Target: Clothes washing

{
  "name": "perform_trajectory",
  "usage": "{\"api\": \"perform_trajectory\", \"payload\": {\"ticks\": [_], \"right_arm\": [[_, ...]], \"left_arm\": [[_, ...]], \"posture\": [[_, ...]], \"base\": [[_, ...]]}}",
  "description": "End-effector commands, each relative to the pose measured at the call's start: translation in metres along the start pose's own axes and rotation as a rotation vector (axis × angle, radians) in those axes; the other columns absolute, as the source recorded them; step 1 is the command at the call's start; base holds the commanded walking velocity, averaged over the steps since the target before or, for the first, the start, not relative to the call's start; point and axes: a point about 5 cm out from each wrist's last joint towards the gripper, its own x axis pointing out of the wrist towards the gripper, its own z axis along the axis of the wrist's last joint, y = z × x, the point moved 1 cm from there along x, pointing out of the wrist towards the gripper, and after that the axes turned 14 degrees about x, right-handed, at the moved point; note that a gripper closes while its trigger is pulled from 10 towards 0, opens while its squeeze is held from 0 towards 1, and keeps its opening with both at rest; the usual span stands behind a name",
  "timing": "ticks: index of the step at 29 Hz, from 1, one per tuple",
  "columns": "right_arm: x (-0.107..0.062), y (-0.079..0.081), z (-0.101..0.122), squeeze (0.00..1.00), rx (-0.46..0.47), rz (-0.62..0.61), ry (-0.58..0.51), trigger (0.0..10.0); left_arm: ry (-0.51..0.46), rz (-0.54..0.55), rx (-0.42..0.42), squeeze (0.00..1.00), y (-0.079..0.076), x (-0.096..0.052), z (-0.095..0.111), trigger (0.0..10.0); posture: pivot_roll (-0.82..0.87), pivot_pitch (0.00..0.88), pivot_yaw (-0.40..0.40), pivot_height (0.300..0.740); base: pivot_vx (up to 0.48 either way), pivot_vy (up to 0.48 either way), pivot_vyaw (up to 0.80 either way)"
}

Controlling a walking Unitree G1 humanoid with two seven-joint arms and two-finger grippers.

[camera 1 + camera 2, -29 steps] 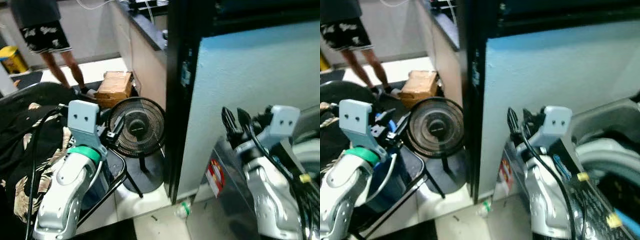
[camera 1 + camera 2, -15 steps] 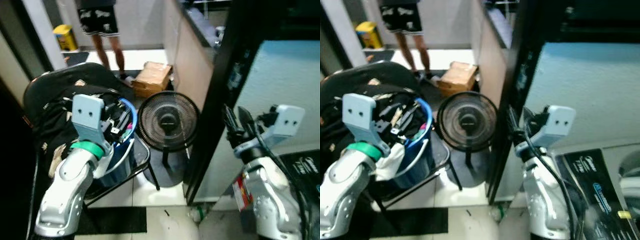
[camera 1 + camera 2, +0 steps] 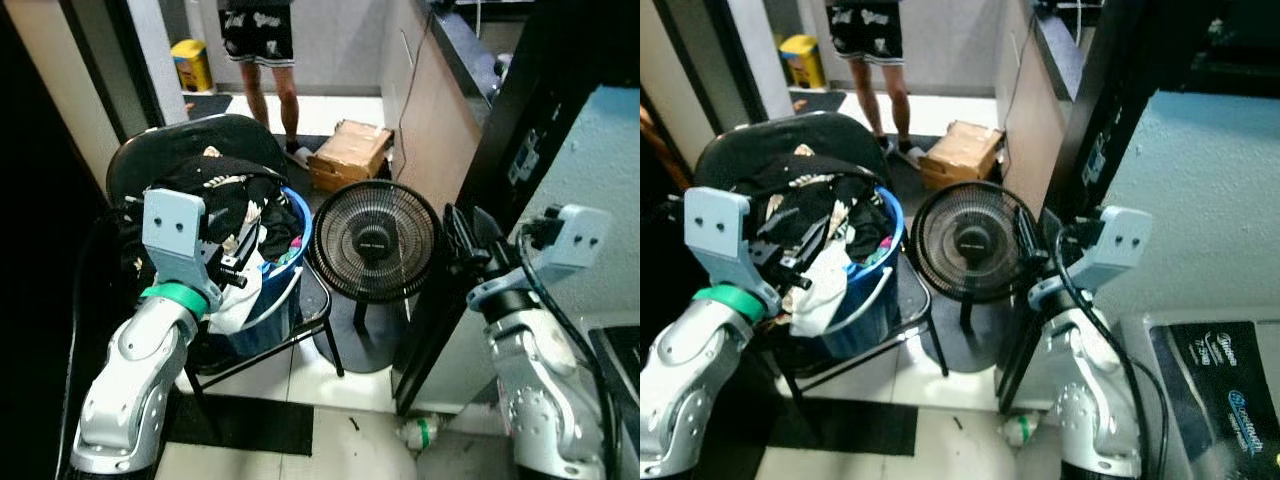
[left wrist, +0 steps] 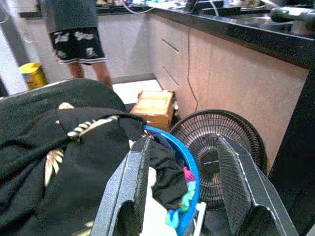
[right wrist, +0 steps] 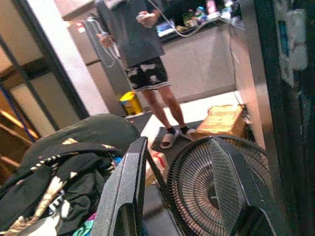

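A blue laundry basket (image 3: 287, 268) heaped with clothes stands on a black chair (image 3: 190, 145). A black garment with a pale leaf print (image 4: 59, 162) drapes over the heap and the chair back. My left gripper (image 3: 238, 258) is raised just at the near rim of the basket, open, with nothing between its fingers (image 4: 130, 191). My right gripper (image 3: 464, 238) is held up further right, beside a dark door frame, open and empty, pointing toward a floor fan (image 5: 221, 191). The washing machine's top panel (image 3: 1212, 372) sits at the lower right.
A black floor fan (image 3: 375, 240) stands between the chair and the dark frame (image 3: 500, 160). A cardboard box (image 3: 350, 152), a yellow bin (image 3: 190, 62) and a standing person (image 3: 258, 40) are further back. A bottle (image 3: 420, 433) lies on the tiled floor. A counter (image 4: 236, 54) runs along the right.
The camera has swung left: the washing machine has slid off to the right and the chair with the basket has come into full view. Both arms have swung with it, still raised.
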Motion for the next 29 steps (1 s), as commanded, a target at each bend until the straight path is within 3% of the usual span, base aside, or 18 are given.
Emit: {"api": "perform_trajectory", "payload": {"ticks": [1,6,13,15,19,29], "right_arm": [[-0.001,0.0,-0.007,0.0,0.016,-0.009,0.027,10.0],[-0.001,0.001,-0.008,0.0,0.017,-0.005,0.034,10.0],[0.0,0.004,-0.009,0.0,0.019,0.007,0.041,10.0],[0.001,0.006,-0.011,0.0,0.022,0.017,0.049,10.0],[0.002,0.008,-0.014,0.0,0.02,0.023,0.065,10.0],[0.012,0.016,-0.021,0.0,-0.028,0.071,0.099,10.0]], "left_arm": [[0.03,0.008,-0.004,0.0,0.003,-0.002,-0.006,10.0],[0.026,0.008,0.002,0.0,0.003,-0.002,-0.005,10.0],[0.042,0.044,0.014,0.0,0.006,-0.002,-0.006,10.0],[0.071,0.098,-0.001,0.0,0.01,0.0,-0.01,10.0],[0.095,0.098,-0.025,0.0,0.009,0.001,-0.013,10.0],[0.046,0.079,0.009,0.0,0.002,0.009,-0.004,10.0]], "posture": [[0.12,0.017,0.062,0.74],[0.12,0.022,0.06,0.74],[0.12,0.026,0.058,0.74],[0.12,0.026,0.058,0.74],[0.12,0.029,0.055,0.74],[0.12,0.031,0.051,0.74]], "base": [[0.0,0.48,0.0],[0.0,0.244,0.0],[0.0,-0.447,0.0],[0.0,0.0,0.0],[0.0,0.0,0.0],[0.0,0.0,0.0]]}}
